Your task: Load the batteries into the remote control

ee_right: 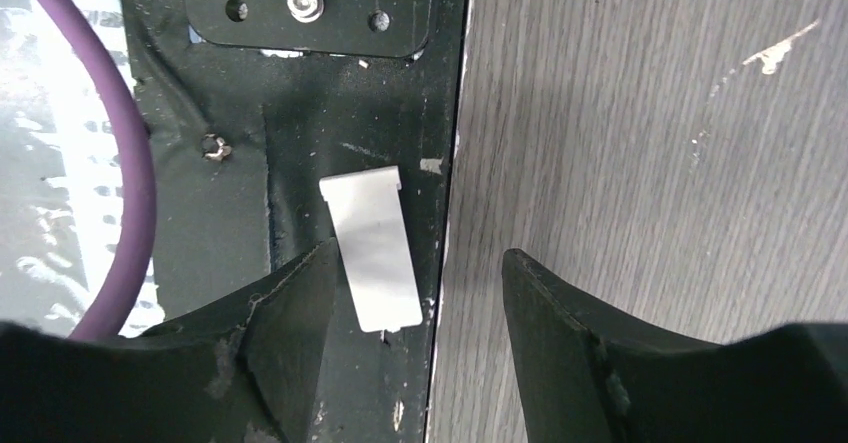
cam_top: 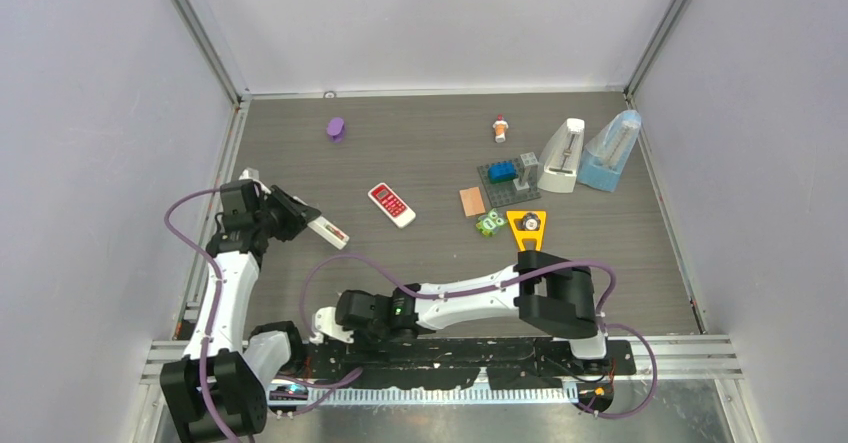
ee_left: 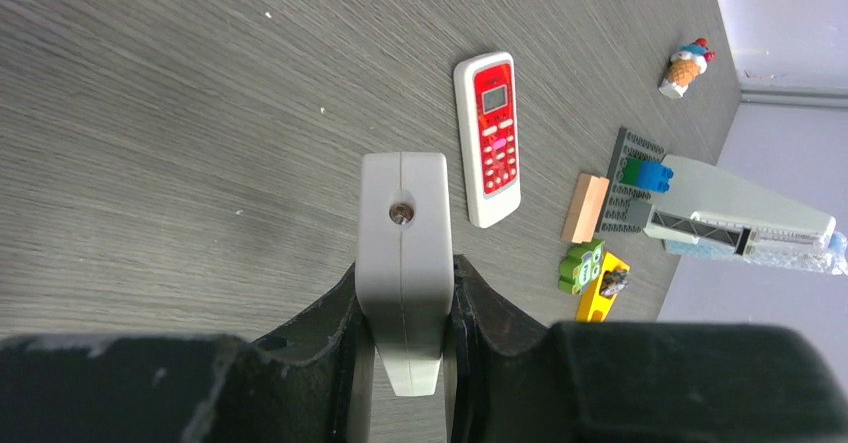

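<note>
While the top view hides it, right wrist shows a white cover [ee_right: 372, 253] on the black plate [ee_right: 300, 113], right gripper [ee_right: 420, 255] with jaws apart, left gripper [ee_left: 405, 268] clamping a white remote [ee_left: 402, 193].

On the grey wood-grain table [cam_top: 420, 263] we see a red and white remote [cam_top: 391, 204] lying flat near the middle. To its right lies a small tan block [cam_top: 472, 201]. Just behind that block is a dark grey base plate [cam_top: 495, 185], which carries a blue brick [cam_top: 502, 170] and a grey brick [cam_top: 528, 168]. Beside the plate, towards the right wall, are a white pyramid-shaped case [cam_top: 565, 156] and a pale blue one [cam_top: 612, 151]. Nearer to us, a green toy brick with eyes [cam_top: 490, 224] sits just beside a yellow scraper [cam_top: 527, 227]. Far back lie a little ice-cream toy [cam_top: 500, 128] and a purple lump [cam_top: 337, 128], well apart.
</note>
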### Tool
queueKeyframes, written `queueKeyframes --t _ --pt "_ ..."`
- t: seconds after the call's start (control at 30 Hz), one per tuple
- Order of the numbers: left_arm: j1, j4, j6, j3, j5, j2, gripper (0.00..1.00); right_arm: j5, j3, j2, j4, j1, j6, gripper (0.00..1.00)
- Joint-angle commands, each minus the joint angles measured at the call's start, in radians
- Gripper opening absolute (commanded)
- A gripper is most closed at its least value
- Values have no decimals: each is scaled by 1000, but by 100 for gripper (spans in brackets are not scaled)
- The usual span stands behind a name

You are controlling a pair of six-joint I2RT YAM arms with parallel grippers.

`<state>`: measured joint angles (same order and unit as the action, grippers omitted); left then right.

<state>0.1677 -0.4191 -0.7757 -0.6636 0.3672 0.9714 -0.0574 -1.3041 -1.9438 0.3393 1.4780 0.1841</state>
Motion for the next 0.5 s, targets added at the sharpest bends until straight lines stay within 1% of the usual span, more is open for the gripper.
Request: queueKeyframes --t 0.0,0.13,0.2,0.27,0.33,0.37,0.4,0.47 --pt "32 4 18 -47 33 -11 0 -19 -57 -44 -27 5 38 65" --pt "42 0 31 -51 36 -12 0 -12 -67 -66 -9 9 48 62" --pt "46 7 32 -44 46 -8 0 14 -67 -79 2 21 54 61" --pt "46 11 30 -40 52 -5 0 26 -78 -92 21 23 49 55" --pt "47 13 32 -35 57 -5 0 47 -87 -106 40 24 37 41" --pt "47 14 31 -33 60 -6 0 50 -88 -108 42 24 26 38" --pt "47 15 32 -30 63 -8 0 88 -86 -108 46 24 19 32" --pt "47 17 32 -24 68 -10 0 121 -83 -99 48 24 -7 26"
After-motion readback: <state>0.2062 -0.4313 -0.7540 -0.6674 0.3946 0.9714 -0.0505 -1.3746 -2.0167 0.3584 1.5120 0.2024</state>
